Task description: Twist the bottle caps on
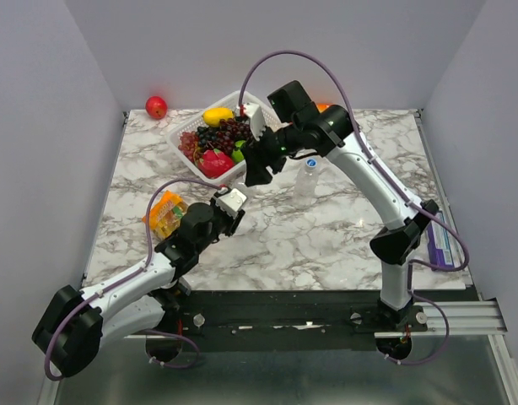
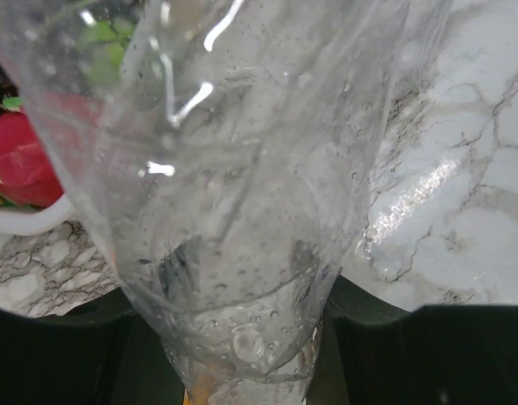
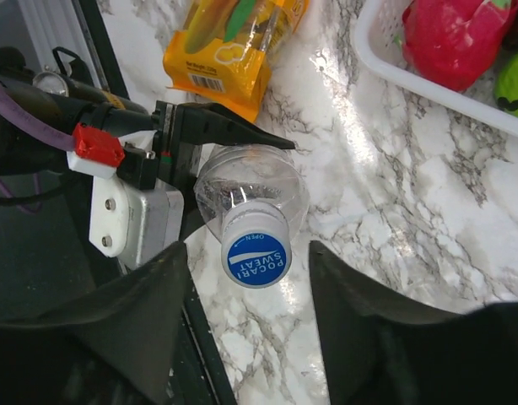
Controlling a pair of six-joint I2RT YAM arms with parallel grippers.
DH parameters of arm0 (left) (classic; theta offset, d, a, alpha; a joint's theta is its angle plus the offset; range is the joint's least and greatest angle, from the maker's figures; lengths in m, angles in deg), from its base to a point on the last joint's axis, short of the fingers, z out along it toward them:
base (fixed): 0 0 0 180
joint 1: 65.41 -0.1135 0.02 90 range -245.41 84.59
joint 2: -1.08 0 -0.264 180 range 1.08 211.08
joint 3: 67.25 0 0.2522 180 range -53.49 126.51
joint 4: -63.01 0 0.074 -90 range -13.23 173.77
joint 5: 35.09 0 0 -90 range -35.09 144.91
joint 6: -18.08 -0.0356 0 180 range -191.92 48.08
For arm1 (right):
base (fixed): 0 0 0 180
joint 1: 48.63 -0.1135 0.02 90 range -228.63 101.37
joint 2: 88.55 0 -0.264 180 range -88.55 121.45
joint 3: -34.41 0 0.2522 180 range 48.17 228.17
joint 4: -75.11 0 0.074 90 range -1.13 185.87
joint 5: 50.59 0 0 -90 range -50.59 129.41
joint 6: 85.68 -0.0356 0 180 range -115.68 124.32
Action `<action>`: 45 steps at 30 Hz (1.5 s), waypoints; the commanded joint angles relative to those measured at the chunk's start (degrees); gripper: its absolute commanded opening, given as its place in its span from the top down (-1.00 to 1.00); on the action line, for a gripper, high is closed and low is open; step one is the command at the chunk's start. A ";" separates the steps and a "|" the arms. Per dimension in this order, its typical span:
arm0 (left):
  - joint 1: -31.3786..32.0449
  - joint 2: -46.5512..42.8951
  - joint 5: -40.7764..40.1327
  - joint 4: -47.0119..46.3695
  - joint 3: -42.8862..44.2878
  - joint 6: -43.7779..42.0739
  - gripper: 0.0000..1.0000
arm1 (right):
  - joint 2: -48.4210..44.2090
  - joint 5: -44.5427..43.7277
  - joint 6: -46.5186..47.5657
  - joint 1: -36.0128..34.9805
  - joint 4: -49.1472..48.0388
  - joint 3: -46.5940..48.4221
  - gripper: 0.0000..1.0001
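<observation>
**A:** So what can go sideways here? The left tool (image 1: 234, 202) is clenched on the body of a bottle (image 3: 259, 190) and holds it up off the worktop (image 1: 326, 245), left of centre. The blue cap (image 3: 256, 257) sits on its neck. The right tool (image 1: 257, 171) is released, with a finger on each side of the cap and touching neither.

**B:** My guess is the twist. The plastic looks thin and the wall is beaded with droplets, so if the right tool bites and turns, the bottle could spin in the left grip instead of the cap threading. Squeeze harder and it probably dents. The neck also points up at an angle, so an off-centre bite could cock the cap on the thread.

**A:** Can you tell if the cap is tight?

**B:** Nope, none of the views settle that.

**A:** Which view helps most?

**B:** The right wrist. It's the only one with the cap, the neck and both fingers around it; from the top all that is hidden under the arm. The top view does show a second bottle (image 1: 310, 175) standing capped just right of the arm, the fruit basket (image 1: 185, 126) at the far side and a snack bag (image 1: 164, 213) at the left. I can't find a third bottle. The left wrist is just clear, wet plastic.
</observation>
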 commanded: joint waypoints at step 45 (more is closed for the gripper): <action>0.37 -1.05 40.99 17.24 8.95 -19.94 1.00 | -29.35 0.58 66.27 -12.13 6.87 -32.62 0.13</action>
